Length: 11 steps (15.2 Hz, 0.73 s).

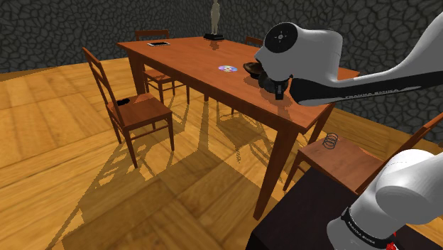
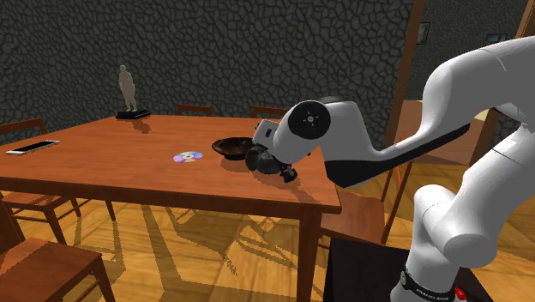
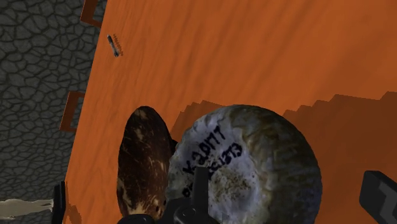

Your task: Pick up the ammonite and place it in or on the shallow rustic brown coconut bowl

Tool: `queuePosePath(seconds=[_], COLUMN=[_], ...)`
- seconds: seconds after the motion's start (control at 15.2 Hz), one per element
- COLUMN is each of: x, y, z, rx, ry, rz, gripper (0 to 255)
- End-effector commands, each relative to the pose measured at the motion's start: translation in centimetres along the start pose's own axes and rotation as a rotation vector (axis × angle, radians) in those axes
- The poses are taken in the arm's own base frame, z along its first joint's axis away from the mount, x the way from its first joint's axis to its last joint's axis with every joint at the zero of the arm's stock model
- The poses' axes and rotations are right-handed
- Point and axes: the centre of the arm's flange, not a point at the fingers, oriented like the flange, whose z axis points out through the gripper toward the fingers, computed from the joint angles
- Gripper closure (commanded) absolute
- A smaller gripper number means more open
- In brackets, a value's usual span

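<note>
The ammonite (image 3: 245, 168) is a round grey-white stone with black lettering on it. It lies on the wooden table (image 3: 254, 51) right beside the shallow brown bowl (image 3: 143, 162). In the second exterior view the ammonite (image 2: 257, 158) looks dark, just at the bowl's (image 2: 231, 147) near right side. My gripper (image 3: 289, 198) hangs low over the ammonite, open, with one finger above the stone's edge and the other well clear of it. The hand (image 1: 278, 87) sits beside the bowl (image 1: 251, 68) near the table's right end in the shoulder view.
A shiny disc (image 2: 188, 156) lies on the table a little left of the bowl, a phone (image 2: 33, 147) at the far left end, and a statuette (image 2: 129, 93) at the back. Wooden chairs (image 1: 138, 110) surround the table; one by the stand holds a spring (image 1: 329, 141).
</note>
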Motion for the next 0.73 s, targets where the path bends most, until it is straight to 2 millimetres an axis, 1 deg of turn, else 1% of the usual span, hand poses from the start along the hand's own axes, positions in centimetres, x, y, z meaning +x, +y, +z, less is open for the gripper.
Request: queuePosePath(seconds=[0.0, 0.53, 0.59, 0.66], x=[-0.02, -0.02, -0.02, -0.02], y=[-0.05, -0.04, -0.04, -0.04], z=[1.33, 1.32, 1.32, 1.32], rx=[-0.001, -0.001, -0.001, -0.001], ry=[0.000, 0.000, 0.000, 0.000], rz=[0.000, 0.000, 0.000, 0.000], gripper=[0, 0, 255, 255])
